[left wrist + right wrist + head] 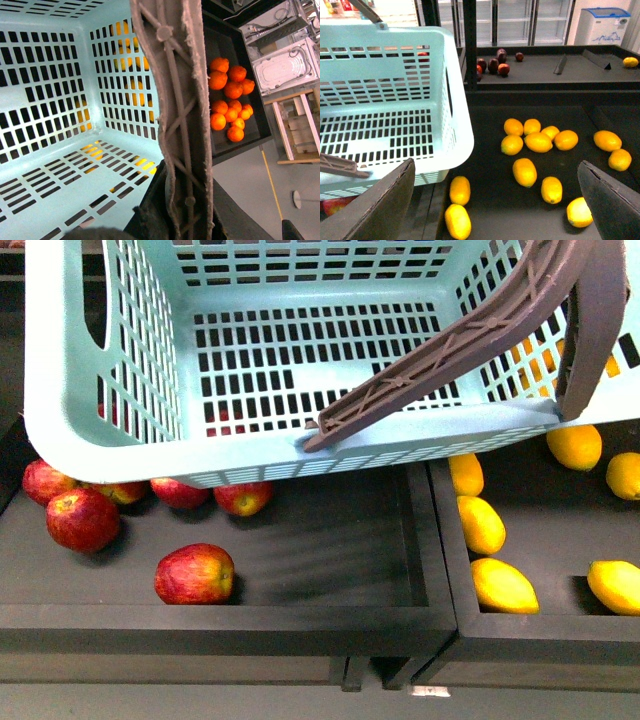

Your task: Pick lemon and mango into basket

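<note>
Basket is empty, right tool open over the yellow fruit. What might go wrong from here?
1. The yellow fruits lie clustered; the right tool may take a wrong one or knock neighbours.
2. The brown handle crosses the basket mouth and may block the drop.

We see right gripper (495, 164) jaws spread wide above scattered yellow fruits (538, 142) in dark tray (600, 120) — teal basket (462, 125) just beside.

Pale teal basket (62, 360), brown handles (440, 350), yellow lemon (480, 523)
</note>
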Controlling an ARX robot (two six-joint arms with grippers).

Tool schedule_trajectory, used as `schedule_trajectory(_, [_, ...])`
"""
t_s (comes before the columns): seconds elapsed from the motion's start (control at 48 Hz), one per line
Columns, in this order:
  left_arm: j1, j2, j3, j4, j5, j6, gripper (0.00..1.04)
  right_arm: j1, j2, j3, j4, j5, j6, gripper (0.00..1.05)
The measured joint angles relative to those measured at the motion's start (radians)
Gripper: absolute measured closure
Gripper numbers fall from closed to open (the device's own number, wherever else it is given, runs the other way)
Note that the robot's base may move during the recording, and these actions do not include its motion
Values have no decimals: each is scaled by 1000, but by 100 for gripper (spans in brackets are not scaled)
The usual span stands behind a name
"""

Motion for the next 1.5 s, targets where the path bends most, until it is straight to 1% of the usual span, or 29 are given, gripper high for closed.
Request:
schedule_trajectory(0.25, [0, 0, -1, 0, -2, 1, 98, 1, 1, 0, -1, 5, 3, 9])
schedule_trajectory(0.271, [1, 0, -1, 0, -3, 1, 98, 9, 11, 4, -15, 35, 24, 9])
schedule_trajectory(0.291, [1, 0, -1, 0, -5, 1, 98, 30, 53, 31, -81, 146, 91, 9])
schedule_trajectory(0.312, [1, 0, -2, 0, -7, 1, 98, 25, 95, 45, -95, 196, 139, 9])
schedule_trajectory(0.333, [2, 0, -2, 0, -10, 1, 98, -11, 168, 60, -78, 228, 206, 9])
schedule_trajectory(0.354, [2, 0, -2, 0, -12, 0, 98, -63, 249, 73, -31, 218, 260, 9])
schedule_trajectory(0.375, [2, 0, -2, 0, -12, 1, 98, -92, 291, 78, 1, 207, 279, 9])
schedule_trajectory(0.396, [2, 0, -2, 0, -12, 1, 98, -148, 370, 92, 65, 177, 298, 9])
schedule_trajectory(0.416, [2, 0, -2, 0, -12, 2, 98, -188, 428, 103, 114, 141, 307, 9])
schedule_trajectory(0.458, [2, 0, -2, 0, -8, 2, 98, -290, 624, 153, 274, 62, 308, 9])
schedule_trajectory(0.479, [2, 0, -2, 0, -5, 0, 98, -308, 673, 167, 312, 49, 302, 9])
schedule_trajectory(0.5, [2, 0, -2, 0, -3, 0, 98, -339, 784, 201, 391, 27, 281, 9])
schedule_trajectory(0.583, [2, 0, -2, 0, -1, 0, 98, -371, 1041, 289, 555, 12, 212, 9])
schedule_trajectory(0.645, [2, 0, -2, 0, -1, 1, 98, -380, 1224, 359, 645, 6, 175, 9])
schedule_trajectory(0.708, [2, 0, -2, 0, -3, 0, 98, -382, 1439, 460, 673, -5, 137, 9])
schedule_trajectory(0.75, [2, 0, -2, 0, -4, 0, 98, -380, 1514, 495, 685, -3, 120, 9])
schedule_trajectory(0.854, [2, 0, -2, 0, -6, 1, 98, -356, 1774, 641, 686, -16, 56, 9])
schedule_trajectory(0.979, [2, 0, -2, 0, -5, 1, 98, -323, 1934, 756, 662, -24, 2, 9])
schedule_trajectory(1.041, [2, 0, -2, 0, -3, 1, 98, -301, 2015, 818, 640, -33, -33, 9])
schedule_trajectory(1.166, [2, 0, -2, 0, -2, 1, 98, -258, 2206, 984, 548, -40, -102, 9])
schedule_trajectory(1.499, [2, 0, -2, 0, -5, 0, 98, -213, 2515, 1416, 350, -60, -128, 9])
